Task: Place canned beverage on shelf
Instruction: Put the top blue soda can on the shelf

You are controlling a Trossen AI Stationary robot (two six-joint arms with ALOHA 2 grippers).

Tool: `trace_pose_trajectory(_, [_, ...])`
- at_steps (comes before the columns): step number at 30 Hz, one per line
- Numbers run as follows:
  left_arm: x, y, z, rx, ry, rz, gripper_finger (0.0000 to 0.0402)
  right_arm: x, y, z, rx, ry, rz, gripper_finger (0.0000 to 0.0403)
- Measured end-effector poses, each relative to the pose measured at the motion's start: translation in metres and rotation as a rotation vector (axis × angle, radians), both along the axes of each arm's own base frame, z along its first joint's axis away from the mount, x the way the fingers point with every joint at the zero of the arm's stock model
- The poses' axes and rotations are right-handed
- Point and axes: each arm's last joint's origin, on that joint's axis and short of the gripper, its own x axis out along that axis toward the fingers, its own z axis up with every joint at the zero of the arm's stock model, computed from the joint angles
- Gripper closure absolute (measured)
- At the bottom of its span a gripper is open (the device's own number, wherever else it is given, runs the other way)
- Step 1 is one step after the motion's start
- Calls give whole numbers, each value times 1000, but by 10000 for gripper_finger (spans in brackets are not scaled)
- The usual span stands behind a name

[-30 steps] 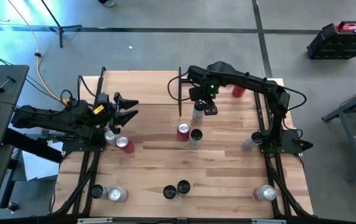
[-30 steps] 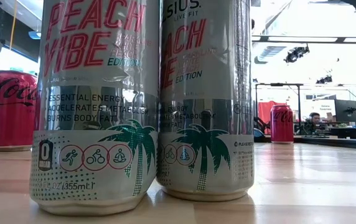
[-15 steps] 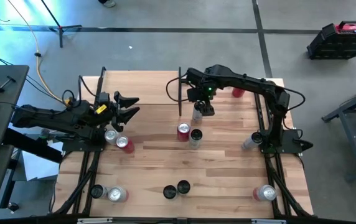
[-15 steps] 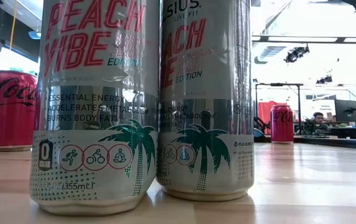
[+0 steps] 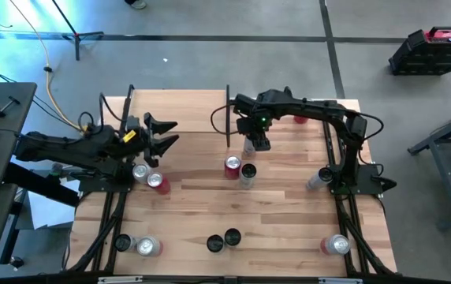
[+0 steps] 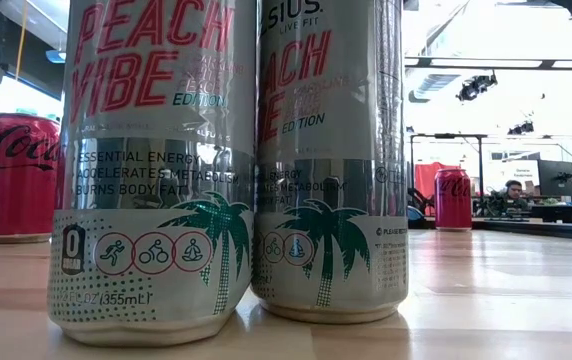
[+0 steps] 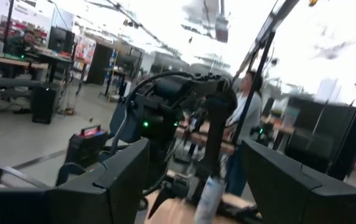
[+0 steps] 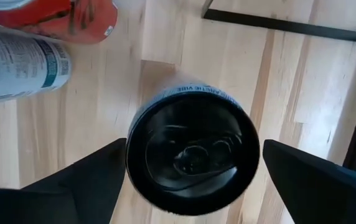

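The right gripper (image 5: 252,143) hangs over the middle of the table (image 5: 288,213), pointing straight down, with its fingers (image 8: 84,183) spread wide. Directly under it, between the two fingers but touching neither, a black-topped can (image 8: 193,155) stands upright on the wood. The shelf (image 5: 180,120) lies just beside this gripper, on the side towards the left arm, and its thin black post (image 8: 284,23) runs past the can without touching it. On the gripper's other side, towards the near edge of the table, a red can (image 5: 232,166) and a silver can (image 5: 247,173) stand close together.

The left gripper (image 5: 161,134) waits raised above the far side of the shelf, its fingers (image 7: 119,186) parted and holding nothing. Two more cans (image 5: 148,177) sit just beside it.
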Motion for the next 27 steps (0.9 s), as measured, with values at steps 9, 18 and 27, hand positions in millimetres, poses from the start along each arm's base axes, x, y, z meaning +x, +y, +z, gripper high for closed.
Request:
trace_pose_trajectory(9, [-9, 1, 29, 61, 211, 5, 158, 1, 0, -2, 8, -11, 1, 97])
trace_pose_trajectory(18, [-21, 2, 47, 69, 297, 4, 158, -3, 2, 8, 42, 28, -68, 164])
trace_pose_trajectory(27, [-25, 2, 51, 75, 321, 12, 158, -10, 4, 73, 34, -41, -225, 154])
